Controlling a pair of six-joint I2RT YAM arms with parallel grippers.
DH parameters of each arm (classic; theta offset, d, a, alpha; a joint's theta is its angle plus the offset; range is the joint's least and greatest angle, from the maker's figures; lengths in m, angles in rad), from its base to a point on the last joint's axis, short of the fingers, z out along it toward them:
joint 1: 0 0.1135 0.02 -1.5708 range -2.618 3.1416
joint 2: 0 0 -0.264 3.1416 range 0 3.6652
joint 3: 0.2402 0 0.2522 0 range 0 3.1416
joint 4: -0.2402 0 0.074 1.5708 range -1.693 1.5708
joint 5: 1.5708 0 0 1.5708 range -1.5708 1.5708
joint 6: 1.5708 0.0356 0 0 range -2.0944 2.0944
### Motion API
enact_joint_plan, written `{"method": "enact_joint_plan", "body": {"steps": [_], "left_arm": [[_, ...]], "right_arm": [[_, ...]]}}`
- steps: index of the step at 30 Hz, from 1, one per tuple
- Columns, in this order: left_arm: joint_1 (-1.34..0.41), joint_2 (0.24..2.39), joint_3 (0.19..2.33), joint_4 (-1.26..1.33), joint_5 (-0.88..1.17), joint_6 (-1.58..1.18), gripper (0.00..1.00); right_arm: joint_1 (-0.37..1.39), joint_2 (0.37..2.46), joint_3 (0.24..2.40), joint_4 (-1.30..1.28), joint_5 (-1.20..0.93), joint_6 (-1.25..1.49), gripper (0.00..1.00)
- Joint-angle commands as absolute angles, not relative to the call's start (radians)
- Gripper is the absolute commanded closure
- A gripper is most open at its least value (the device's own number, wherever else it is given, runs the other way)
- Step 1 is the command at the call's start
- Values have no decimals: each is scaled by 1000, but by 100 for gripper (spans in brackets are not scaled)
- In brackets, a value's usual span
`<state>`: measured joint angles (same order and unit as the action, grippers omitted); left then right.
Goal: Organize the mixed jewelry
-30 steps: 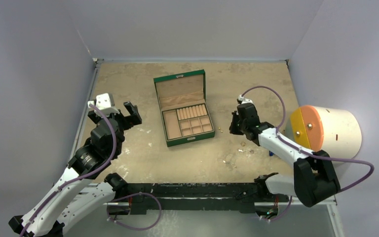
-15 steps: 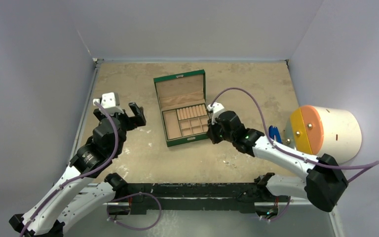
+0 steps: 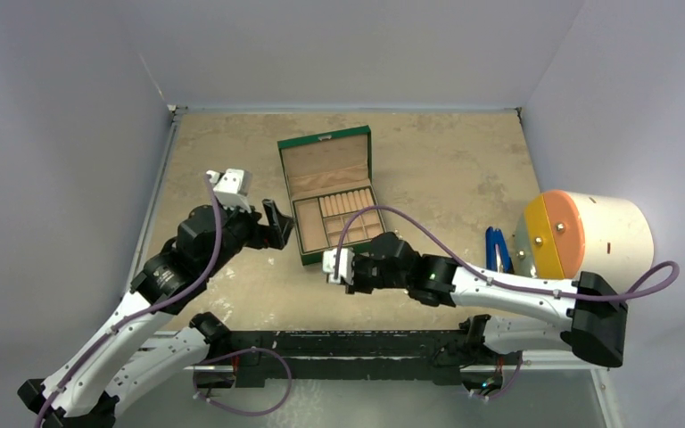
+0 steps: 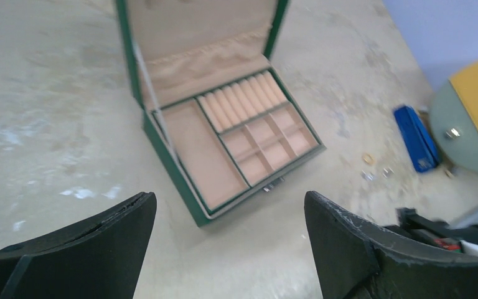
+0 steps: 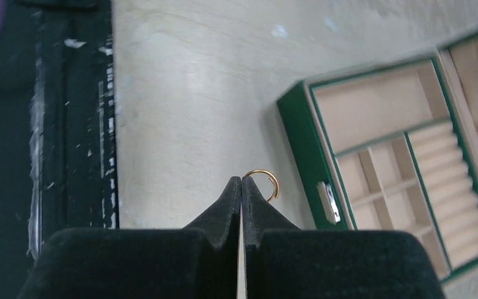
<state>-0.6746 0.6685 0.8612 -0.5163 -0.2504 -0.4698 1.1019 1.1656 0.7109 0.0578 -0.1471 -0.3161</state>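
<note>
The green jewelry box (image 3: 332, 192) stands open, with tan compartments inside. My right gripper (image 3: 330, 270) hovers over the table just in front of the box's near left corner. In the right wrist view it (image 5: 241, 182) is shut on a thin gold hoop (image 5: 265, 179), and the box (image 5: 398, 162) lies to the right. My left gripper (image 3: 276, 227) is open and empty, just left of the box. In the left wrist view it (image 4: 230, 212) looks at the box (image 4: 224, 131) and at a few tiny loose pieces (image 4: 368, 159) on the table right of the box.
A blue clip-like tool (image 3: 496, 248) lies right of the box, next to a big white cylinder with an orange and yellow face (image 3: 589, 232). Both show in the left wrist view, the tool (image 4: 416, 137) and the cylinder (image 4: 473, 112). A black rail (image 3: 348, 343) runs along the near edge.
My right arm has swung left from the table right of the box, across its front, to its near left corner. My left gripper has moved right, closer to the box.
</note>
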Motion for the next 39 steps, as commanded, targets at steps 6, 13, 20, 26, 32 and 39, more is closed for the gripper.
{"method": "enact_joint_plan", "body": {"steps": [6,13,20,26,32,39], "left_arm": [[-673,730,897,-575,273,-503,13],[-673,789,832,-552,463,-502,18],[-673,850,775,-521,547,-509,30],[-674,863,744,-499,584,-521,42],[-673,872,735,-491,599,-520,51],[-673,885,728,-480,624,-516,63]], "right_arm": [[1180,1154,788,10,-286,-791,100],[1208,1167,814,-40,-304,-937,100],[1239,1200,851,-62,-303,-998,100],[1284,1212,839,-37,-256,-1080,100],[1314,1217,834,-16,-214,-1112,100],[1327,1206,827,-5,-167,-1124,100]]}}
